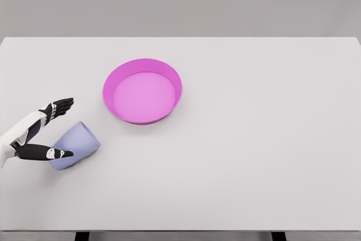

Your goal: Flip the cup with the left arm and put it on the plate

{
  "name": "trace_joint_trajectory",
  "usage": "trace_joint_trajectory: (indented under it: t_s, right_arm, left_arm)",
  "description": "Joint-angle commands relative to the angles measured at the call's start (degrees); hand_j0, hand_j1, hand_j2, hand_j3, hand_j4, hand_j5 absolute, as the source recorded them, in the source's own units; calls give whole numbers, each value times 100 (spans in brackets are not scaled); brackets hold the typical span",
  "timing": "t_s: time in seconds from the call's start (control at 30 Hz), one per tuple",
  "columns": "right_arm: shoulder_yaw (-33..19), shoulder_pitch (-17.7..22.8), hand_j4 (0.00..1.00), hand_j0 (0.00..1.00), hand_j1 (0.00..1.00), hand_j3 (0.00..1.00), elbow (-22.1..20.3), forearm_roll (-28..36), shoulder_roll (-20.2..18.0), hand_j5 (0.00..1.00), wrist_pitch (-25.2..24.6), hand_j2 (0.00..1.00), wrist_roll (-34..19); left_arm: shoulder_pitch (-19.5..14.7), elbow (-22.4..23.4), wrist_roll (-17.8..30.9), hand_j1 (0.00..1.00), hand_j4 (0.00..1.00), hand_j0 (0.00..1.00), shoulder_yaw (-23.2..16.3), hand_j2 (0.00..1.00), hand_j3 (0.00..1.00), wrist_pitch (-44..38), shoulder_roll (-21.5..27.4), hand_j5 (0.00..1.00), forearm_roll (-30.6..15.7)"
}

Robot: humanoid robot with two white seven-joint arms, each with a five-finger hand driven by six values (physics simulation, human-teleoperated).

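Left hand [48, 131] around unlabelled tilted cup [76, 144]

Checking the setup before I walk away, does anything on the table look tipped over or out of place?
Yes: the pale blue cup lies tipped on its side near the table's left edge, beside the left hand, not upright. The pink plate sits flat and empty. Nothing looks spilled or damaged.

We see a cup [75, 145] in pale lavender blue, plain, with no pattern. The plate [142, 90] is bright magenta pink, its rim a deeper shade than its lighter pink floor. Our left hand [49, 131] has black fingers with small white patches at the joints, and its arm [17, 135] is white with dark panels. The table [254, 139] is a flat, unmarked light grey, against a darker grey backdrop.
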State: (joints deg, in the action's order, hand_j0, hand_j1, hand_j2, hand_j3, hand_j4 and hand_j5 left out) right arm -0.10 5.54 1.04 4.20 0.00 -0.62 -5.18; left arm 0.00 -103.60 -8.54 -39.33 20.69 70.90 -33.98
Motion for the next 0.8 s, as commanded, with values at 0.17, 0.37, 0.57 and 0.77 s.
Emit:
trace_joint_trajectory:
  t_s: [0.17, 0.37, 0.57, 0.77]
  right_arm:
    - [1, 0, 100, 100, 100, 100, 2, 1, 0, 100, 0, 100, -1]
    - [1, 0, 100, 100, 100, 100, 2, 2, 0, 100, 0, 100, -1]
    - [1, 0, 100, 100, 100, 100, 2, -7, 0, 100, 0, 100, -1]
    - [1, 0, 100, 100, 100, 100, 2, 2, 0, 100, 0, 100, -1]
  left_arm:
    - [0, -3, 37, 100, 100, 100, -4, 100, 100, 23, 12, 100, -4]
    - [18, -11, 107, 100, 100, 100, -57, 100, 100, 23, 12, 100, -4]
    - [18, -11, 283, 100, 100, 100, -101, 100, 100, 23, 12, 100, -4]
    - [9, -3, 292, 100, 100, 100, -119, 100, 100, -108, 20, 100, -4]
